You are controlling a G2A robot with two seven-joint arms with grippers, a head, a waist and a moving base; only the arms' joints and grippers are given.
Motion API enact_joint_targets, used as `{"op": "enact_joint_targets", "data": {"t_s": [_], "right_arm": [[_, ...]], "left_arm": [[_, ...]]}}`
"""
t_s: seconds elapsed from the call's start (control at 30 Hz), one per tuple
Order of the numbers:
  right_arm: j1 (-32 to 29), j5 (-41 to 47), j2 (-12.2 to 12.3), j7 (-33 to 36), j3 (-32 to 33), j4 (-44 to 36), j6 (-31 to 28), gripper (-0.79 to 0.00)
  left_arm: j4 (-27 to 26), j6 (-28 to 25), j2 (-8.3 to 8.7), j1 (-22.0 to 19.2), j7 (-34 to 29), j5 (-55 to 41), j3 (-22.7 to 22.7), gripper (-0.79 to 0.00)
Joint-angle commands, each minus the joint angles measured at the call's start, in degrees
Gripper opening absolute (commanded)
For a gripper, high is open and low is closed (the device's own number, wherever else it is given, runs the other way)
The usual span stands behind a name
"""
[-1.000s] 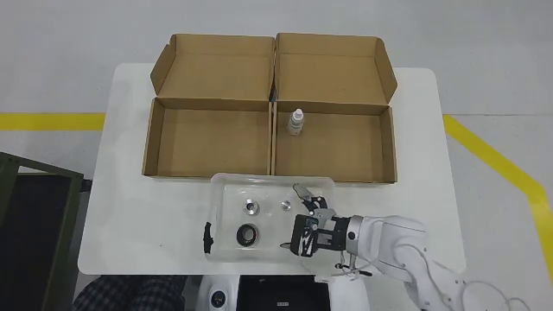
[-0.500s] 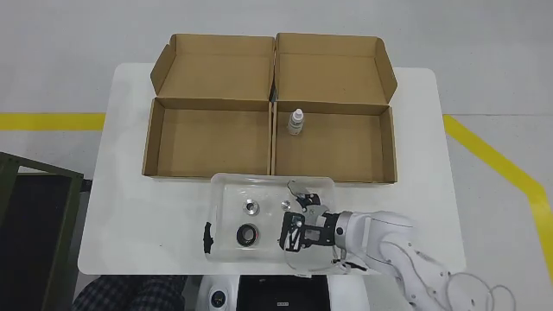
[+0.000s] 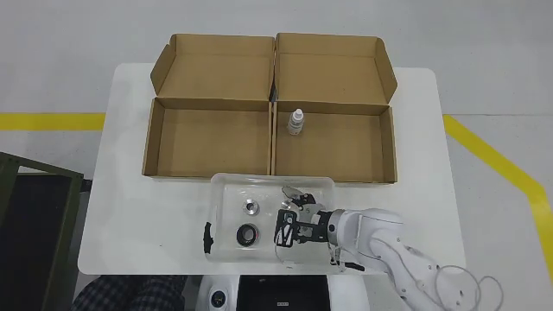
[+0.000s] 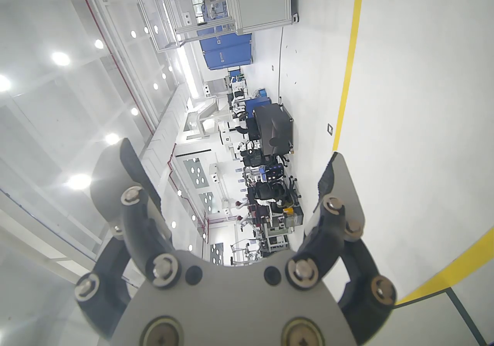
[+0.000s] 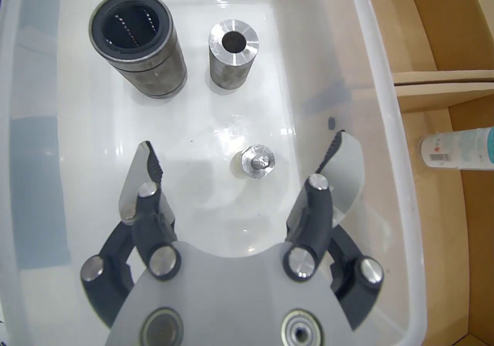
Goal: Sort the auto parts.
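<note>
Inside the clear plastic bin (image 5: 370, 54) stand a dark linear bearing (image 5: 137, 42), a silver sleeve (image 5: 232, 52) and a small silver bolt (image 5: 257, 161). My right gripper (image 5: 243, 148) is open and still well above the bin floor, with the bolt below and beyond its fingertips and touching neither. In the top view the right gripper (image 3: 286, 218) is over the bin (image 3: 226, 183), just right of the sleeve (image 3: 250, 205) and the bearing (image 3: 249, 235). My left gripper (image 4: 229, 154) is open, holds nothing and faces out into the room.
Two open cardboard boxes (image 3: 207, 142) (image 3: 333, 147) sit side by side behind the bin. A small white bottle (image 3: 296, 121) stands in the right box, seen lying sideways as the bottle (image 5: 457, 148) in the right wrist view. A small black piece (image 3: 207, 236) lies at the bin's left edge.
My right gripper has moved left over the bin, closer to the sleeve and bearing, and stays open. The parts have not shifted.
</note>
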Motion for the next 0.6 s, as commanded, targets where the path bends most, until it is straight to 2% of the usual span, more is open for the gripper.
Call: {"op": "enact_joint_targets", "data": {"t_s": [0.0,0.23,0.43,0.57], "right_arm": [[0.32,0.15,-0.08,0.4,-0.19,0.41,0.17,-0.403],[1.07,-0.06,-0.24,1.63,-0.51,1.02,0.89,-0.539],[1.36,-1.04,-0.3,2.28,-0.68,1.09,1.61,-0.767],[1.41,-1.16,-0.31,2.22,-0.65,0.82,1.59,-0.785]], "left_arm": [[0.0,0.0,0.0,0.0,0.0,0.0,0.0,0.0],[0.0,0.0,0.0,0.0,0.0,0.0,0.0,0.0],[0.0,0.0,0.0,0.0,0.0,0.0,0.0,0.0],[0.0,0.0,0.0,0.0,0.0,0.0,0.0,0.0]]}}
